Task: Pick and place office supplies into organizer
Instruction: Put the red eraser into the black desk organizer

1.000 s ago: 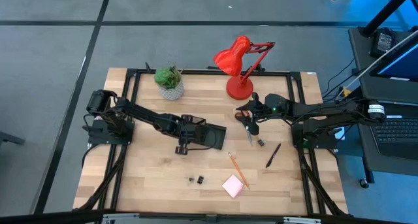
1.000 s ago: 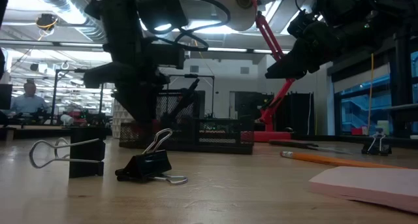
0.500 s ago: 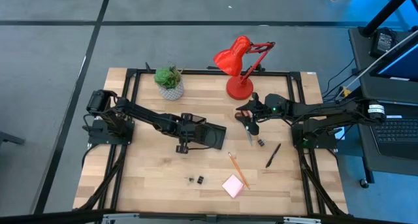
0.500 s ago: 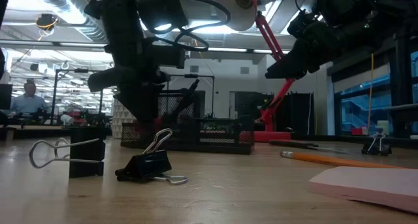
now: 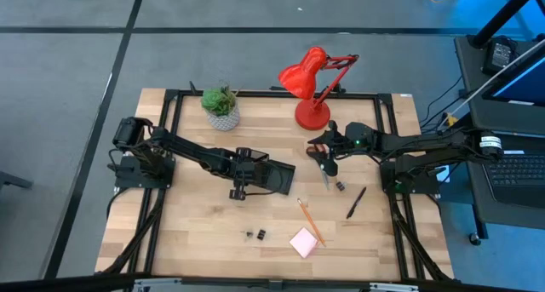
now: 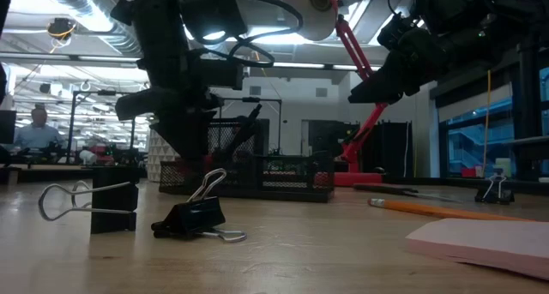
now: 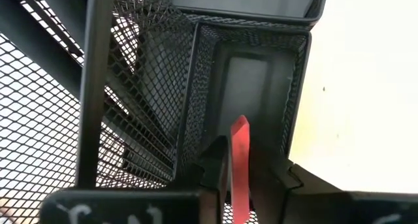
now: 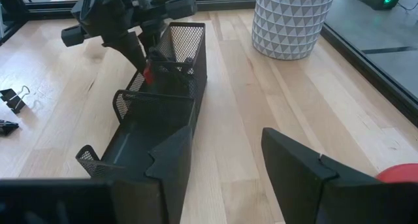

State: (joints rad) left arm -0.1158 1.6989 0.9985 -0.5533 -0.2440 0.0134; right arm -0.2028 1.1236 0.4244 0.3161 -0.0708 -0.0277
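Note:
My left gripper (image 5: 244, 174) is shut on the small red eraser (image 7: 240, 145) and hangs just over a small mesh compartment at one end of the black organizer (image 5: 277, 180). This also shows in the right wrist view (image 8: 145, 64). My right gripper (image 8: 222, 165) is open and empty. It hovers above the red-handled scissors (image 5: 324, 171) near the lamp base. A black pen (image 5: 356, 202), the orange pencil (image 5: 308, 220), the pink sticky pad (image 5: 303, 241) and two black clips (image 5: 255, 235) lie flat on the table. My left gripper pinches the eraser's two flat sides (image 7: 239, 175) between its two fingers. The fingers come from above, pointing down. The eraser's free end (image 7: 240, 123) sticks out past the fingertips, lifted clear over the compartment's floor.
A red desk lamp (image 5: 311, 88) and a potted plant (image 5: 220, 106) stand at the table's far side. Another small clip (image 5: 339, 186) lies by the scissors' blades. The two black clips lie between the organizer and the near edge.
My left gripper has barely moved over the organizer, still shut on the eraser.

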